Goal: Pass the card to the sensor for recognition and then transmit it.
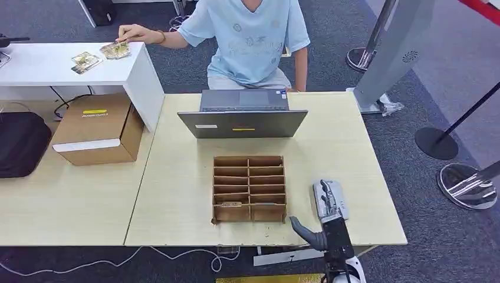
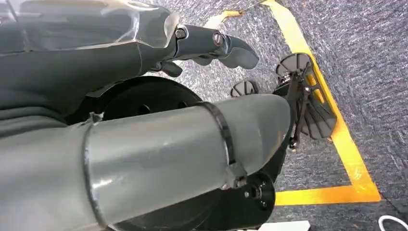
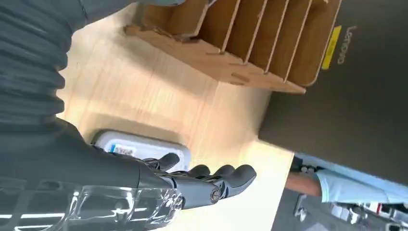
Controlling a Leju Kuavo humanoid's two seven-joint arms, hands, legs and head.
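The worktop point(image 1: 177, 218) was a pale wooden desk. On its far side stood a laptop point(image 1: 243, 122) with its lid towards the robot, and a person point(image 1: 247, 35) sat behind it, one hand reaching left to small packets on a white side table point(image 1: 59, 65). A cardboard box point(image 1: 97, 128) lay on the left of the worktop. Near the middle sat a wooden rack point(image 1: 249, 188) of slots; a card point(image 1: 231, 204) appeared to lie in its near-left slot, though it was too small to be sure.

Right of the rack, near the front edge, lay the sensor point(image 3: 139, 147), a flat grey device with a printed label. The right hand point(image 1: 326, 203) hovered over it, fingers stretched out side by side, holding nothing. The left hand point(image 2: 211, 45) hung by the robot's side above the floor, fingers open and holding nothing.

A card would likely be light, thin, stiff and slick, so lying flat it should be hard to lift. Pinching the edge that stands above the slot wall looks the best hold.
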